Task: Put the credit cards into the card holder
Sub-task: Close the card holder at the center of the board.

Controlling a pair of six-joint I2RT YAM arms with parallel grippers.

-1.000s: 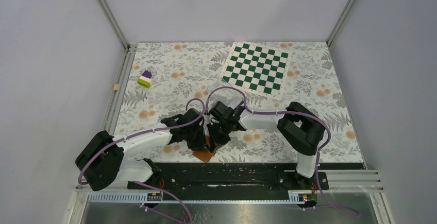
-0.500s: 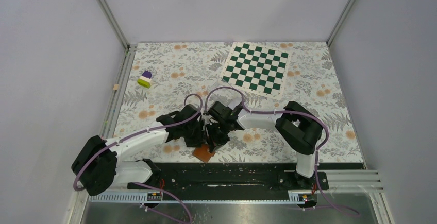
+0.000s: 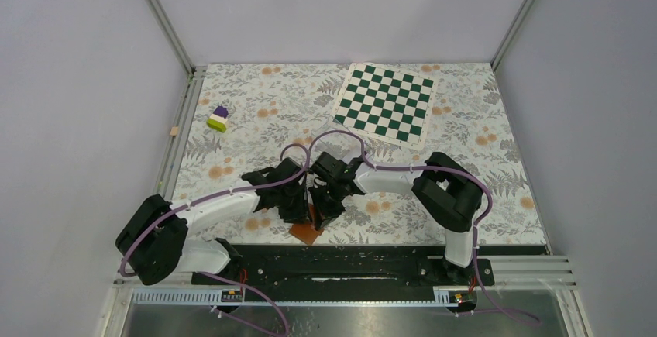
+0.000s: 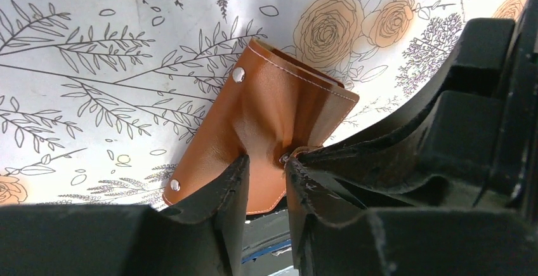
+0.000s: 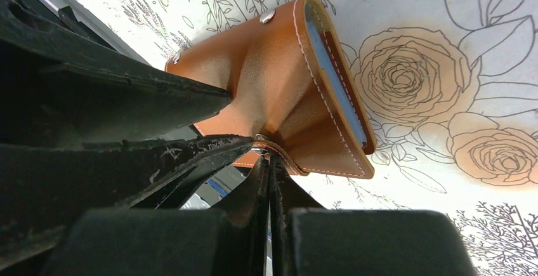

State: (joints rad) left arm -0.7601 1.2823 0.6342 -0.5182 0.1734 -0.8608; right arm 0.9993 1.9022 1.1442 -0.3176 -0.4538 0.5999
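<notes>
One brown card holder (image 3: 307, 231), one checkerboard (image 3: 386, 104), one small stacked toy block (image 3: 218, 119), and two robot arms on one floral desk (image 3: 511, 159).

The brown leather card holder (image 5: 279, 92) lies folded on the floral mat at six o'clock, near edge, blue-grey lining showing along one edge, snap tab (image 5: 273, 149) pinched.

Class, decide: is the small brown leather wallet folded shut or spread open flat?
Folded, not spread: the brown leather wallet shows its outer leather, with the pale blue lining only as a narrow strip between the two flaps.
</notes>
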